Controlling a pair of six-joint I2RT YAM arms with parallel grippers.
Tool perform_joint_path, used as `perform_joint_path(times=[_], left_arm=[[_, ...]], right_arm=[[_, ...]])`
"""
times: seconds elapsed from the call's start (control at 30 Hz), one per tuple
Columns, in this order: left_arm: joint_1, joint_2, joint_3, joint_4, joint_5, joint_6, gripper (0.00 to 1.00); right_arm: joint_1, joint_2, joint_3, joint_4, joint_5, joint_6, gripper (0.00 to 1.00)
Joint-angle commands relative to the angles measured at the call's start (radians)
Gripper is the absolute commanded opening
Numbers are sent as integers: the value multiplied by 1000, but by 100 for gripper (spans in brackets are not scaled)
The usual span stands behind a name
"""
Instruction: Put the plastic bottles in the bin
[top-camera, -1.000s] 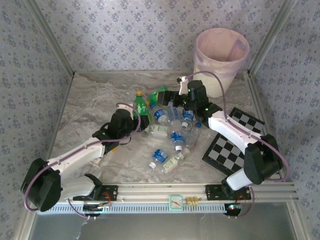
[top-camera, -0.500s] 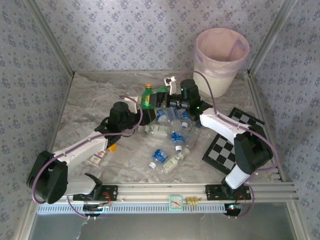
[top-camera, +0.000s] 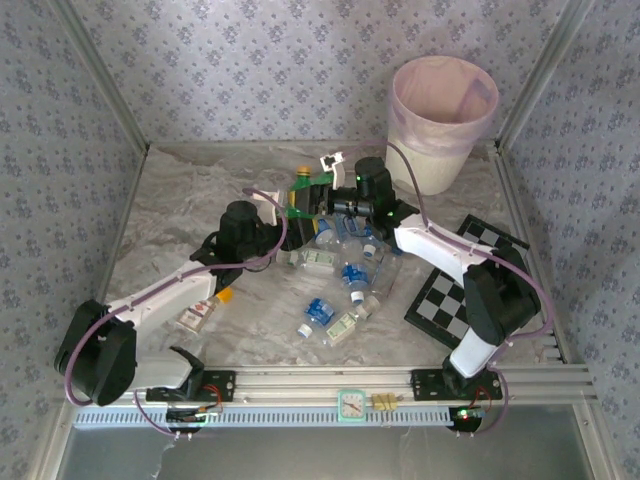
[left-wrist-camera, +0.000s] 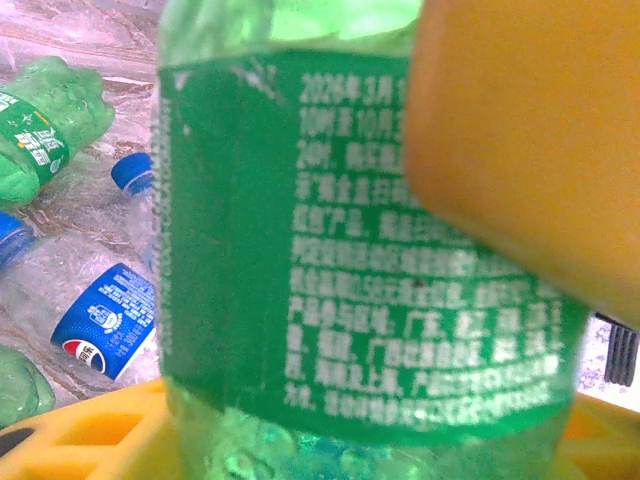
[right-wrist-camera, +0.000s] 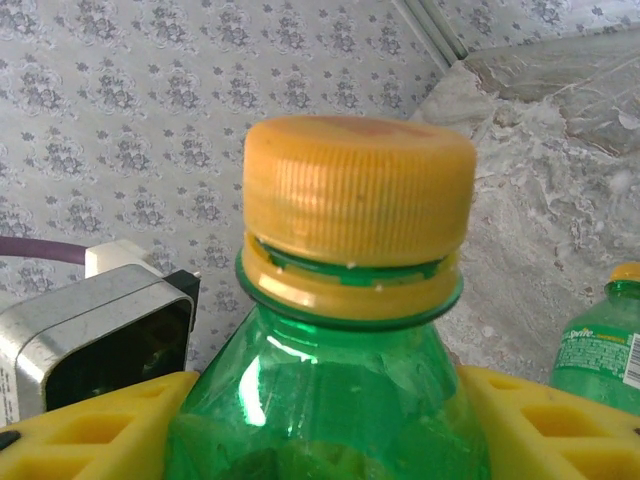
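- Left fingers were clamped across the label of a green bottle. They held it upright and clear of the tabletop, at about 11 o'clock from the heap.
- Right fingers stood on either side of that bottle's shoulder, just under its yellow cap. You could not tell from the pictures whether they had bitten or only bracketed it.
- That looked to me like a handover. You held the bottle high by its body, which left the neck free for your other arm.
- It made sense because the bin stood at 1 o'clock, on the tabletop near its far right corner. That was the right arm's side and a long reach for the left.
- Most of the plastic bottles lay heaped at the tabletop's centre, so much of the task remained. The bin's bottom was hidden.
- You needed the right grip firm before the left let go, since a tapering shoulder can slip.
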Motion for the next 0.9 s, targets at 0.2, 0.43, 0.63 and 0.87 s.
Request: perform_joint_path(times=[0.2,0.43,0.63,0.87], left_arm=[[-1,-13,25,34,-3,11,71],[-2,-32,12,24,-33,11,92],[-1,-53,-5,-80,-226,-21,93],[28,-55,-41,-229,-437,-138,94]], right_arm=[[4,5,26,20,-1,0,53],[-6,0,25,-10,35,-13,54],[-52,-31,37,-188,189,-94,52],[-136,-88,171,-513,420,-274,52]])
